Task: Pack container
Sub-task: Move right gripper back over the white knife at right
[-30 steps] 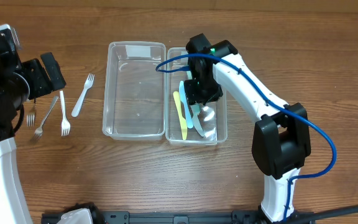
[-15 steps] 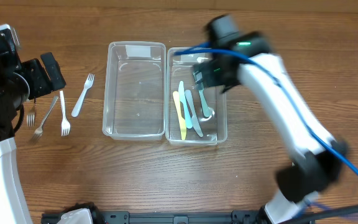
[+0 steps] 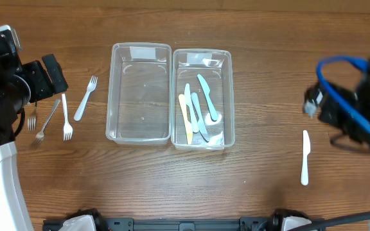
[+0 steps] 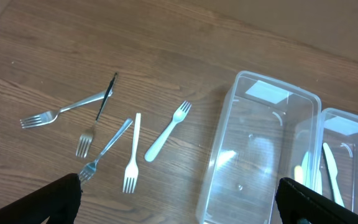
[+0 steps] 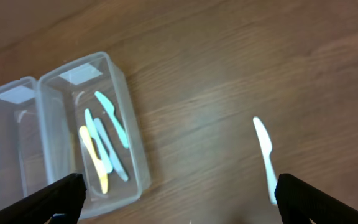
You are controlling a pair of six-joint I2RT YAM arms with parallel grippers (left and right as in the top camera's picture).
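**A robotics lab bench set up for a packing trial**

This looks like a lab rather than a kitchen. Two white-and-black robot arms stand at a plain wood-grain worktop [image 3: 268,58]. The left arm [image 3: 5,83] is at one edge and the right arm [image 3: 358,112], blurred, is at the other, with a blue cable [image 3: 339,67] looped over it. A black mounting rail [image 3: 185,224] runs along the near edge. Two clear plastic containers [image 3: 111,90] sit side by side mid-worktop. Loose forks [image 3: 85,97] lie on one side and a white plastic knife [image 3: 305,157] on the other.
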